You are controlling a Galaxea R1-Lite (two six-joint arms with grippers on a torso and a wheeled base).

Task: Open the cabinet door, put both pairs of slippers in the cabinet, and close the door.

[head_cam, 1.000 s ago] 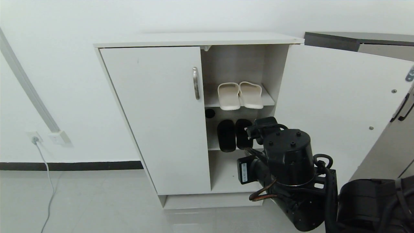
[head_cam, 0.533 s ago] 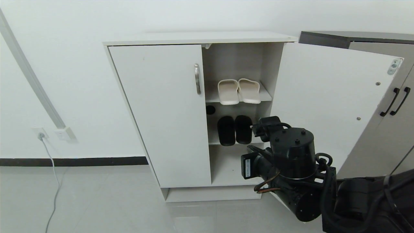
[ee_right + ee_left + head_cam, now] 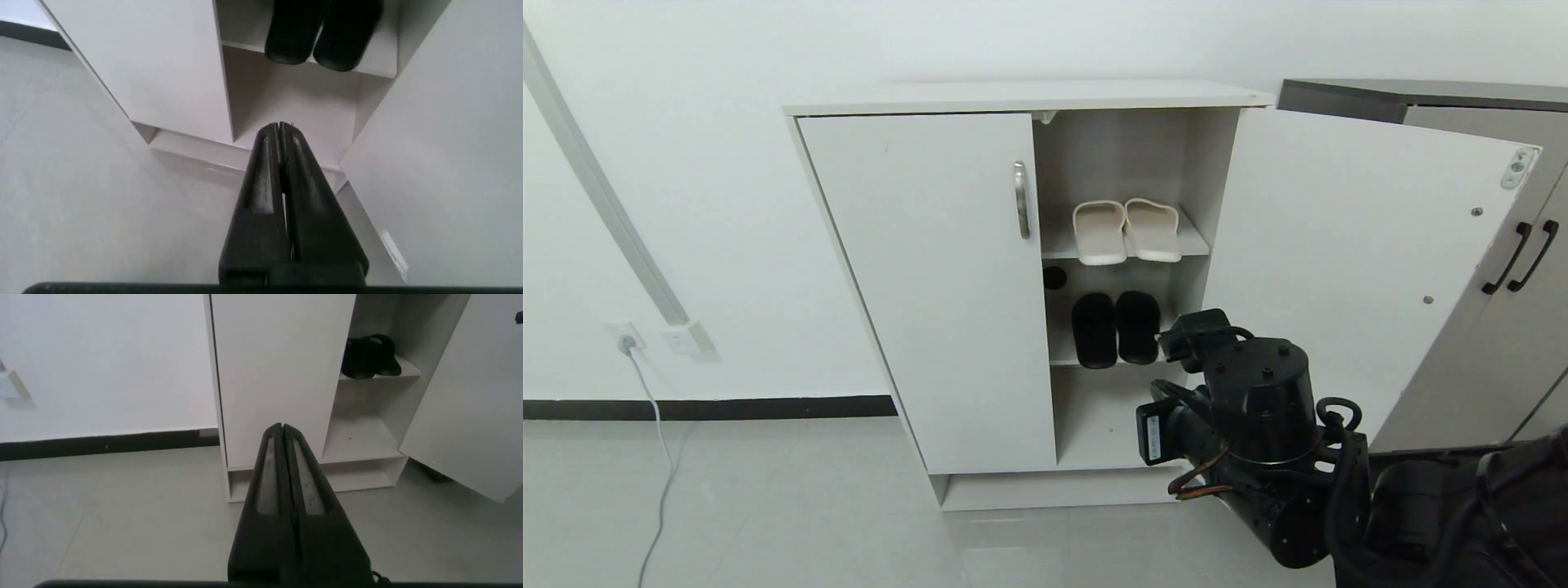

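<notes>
The white cabinet (image 3: 1029,96) has its left door (image 3: 931,286) shut and its right door (image 3: 1339,261) swung wide open. A pair of white slippers (image 3: 1125,230) lies on the upper shelf. A pair of black slippers (image 3: 1115,327) lies on the middle shelf, also seen as black slippers (image 3: 323,28) and black slippers (image 3: 372,355). My right arm (image 3: 1250,408) hangs in front of the open compartment, below the black pair. My right gripper (image 3: 281,129) is shut and empty, facing the bottom compartment. My left gripper (image 3: 282,429) is shut and empty, farther back over the floor.
A grey cabinet with black handles (image 3: 1519,257) stands right behind the open door. A wall socket with a cable (image 3: 625,343) is on the left. Bare tiled floor (image 3: 768,514) stretches before the cabinet's left half. A small dark round thing (image 3: 1054,278) sits under the upper shelf.
The head camera drew back, so the whole picture shifted. Since then my right arm has sunk slightly in front of the cabinet. The slippers and doors have not moved.
</notes>
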